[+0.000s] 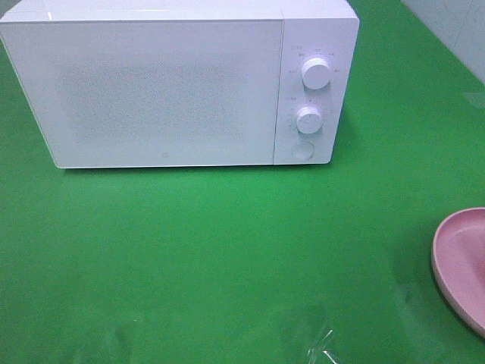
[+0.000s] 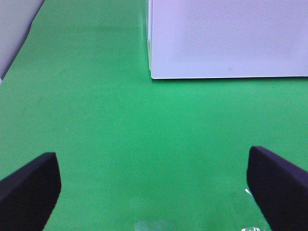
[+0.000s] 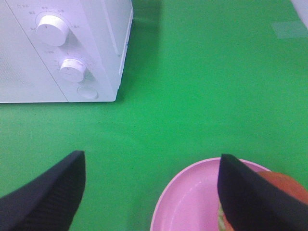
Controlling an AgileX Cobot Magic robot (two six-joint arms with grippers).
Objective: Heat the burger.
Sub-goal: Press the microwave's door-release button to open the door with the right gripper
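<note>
A white microwave (image 1: 167, 83) with its door shut stands at the back of the green table; it also shows in the left wrist view (image 2: 226, 38) and the right wrist view (image 3: 57, 48). The burger (image 3: 284, 185), with an orange-brown bun and a bit of green lettuce, lies on a pink plate (image 3: 192, 202), partly hidden behind a right finger. In the exterior high view only the plate's edge (image 1: 458, 262) shows at the right; the burger is out of view there. My left gripper (image 2: 154, 192) is open above bare table. My right gripper (image 3: 149, 192) is open above the plate's near side.
The microwave has two round knobs (image 1: 316, 73) (image 1: 308, 119) and a round button (image 1: 303, 150) on its right panel. Some clear plastic film (image 1: 322, 349) lies at the table's front edge. A pale wall (image 1: 455, 30) runs at the back right.
</note>
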